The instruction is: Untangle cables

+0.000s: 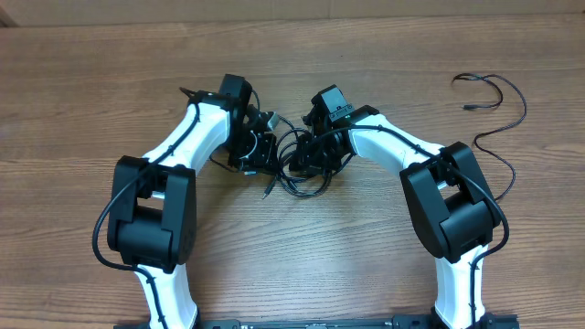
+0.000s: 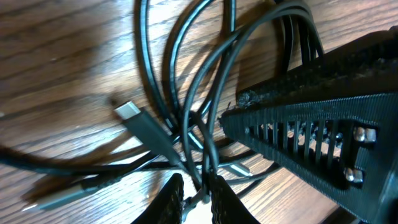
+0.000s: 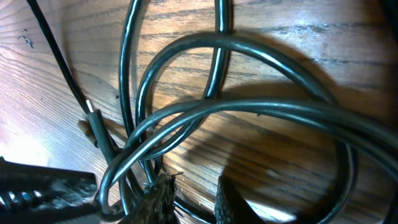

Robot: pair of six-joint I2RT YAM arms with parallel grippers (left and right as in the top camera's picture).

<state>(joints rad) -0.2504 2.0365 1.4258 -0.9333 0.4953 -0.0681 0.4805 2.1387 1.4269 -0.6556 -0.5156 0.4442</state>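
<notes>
Tangled cables (image 1: 297,174) at tabletop (image 1: 366,274) centre; one loose cord (image 1: 498,100) lies apart at 2 o'clock. Left gripper (image 2: 198,200) jaws narrow around a strand, right gripper (image 3: 189,204) jaws narrow; grip cannot be told for either. Step: probably teasing the knot; next, draw one strand clear.

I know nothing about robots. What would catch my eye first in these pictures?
The knot comes first: a tangle of black cables lies mid-table, with the left arm and the right arm bent in over it from either side. Up close, a silver-tipped plug pokes out of the loops. One lone cable lies apart, out beyond the right arm.
</notes>
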